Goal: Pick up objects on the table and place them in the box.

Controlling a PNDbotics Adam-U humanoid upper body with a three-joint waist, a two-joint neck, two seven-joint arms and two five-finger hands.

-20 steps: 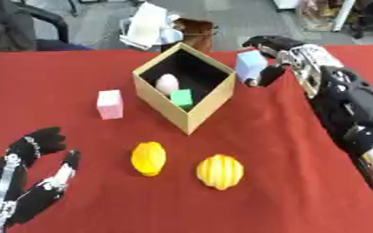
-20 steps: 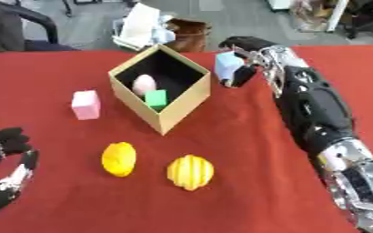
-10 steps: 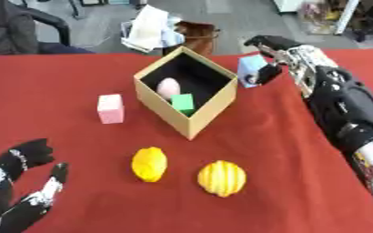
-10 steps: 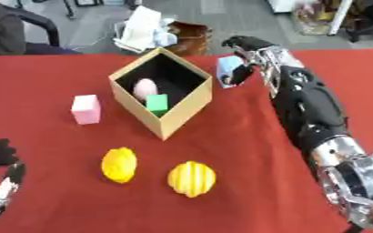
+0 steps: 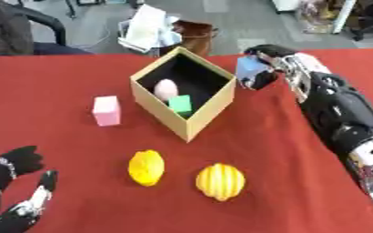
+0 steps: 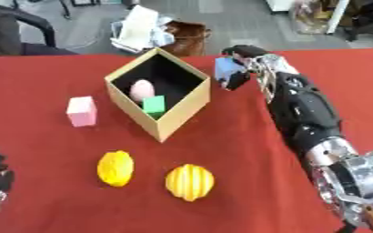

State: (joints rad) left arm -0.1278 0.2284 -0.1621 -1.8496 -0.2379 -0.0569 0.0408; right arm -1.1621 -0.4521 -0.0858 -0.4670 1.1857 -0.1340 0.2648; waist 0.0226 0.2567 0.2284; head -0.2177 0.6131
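Red table, one box, right hand gripping blue block, left hand open, two yellow fruits

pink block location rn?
The pink block sits on the red table, on the left side of the left eye view, just left of the open box and apart from it.

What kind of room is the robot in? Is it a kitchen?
Probably not a kitchen; it looks more like an office or lab. Beyond the red-covered table is grey floor with a dark office chair and a white bag. On the table sit an open cardboard box and toy-like pieces for sorting.
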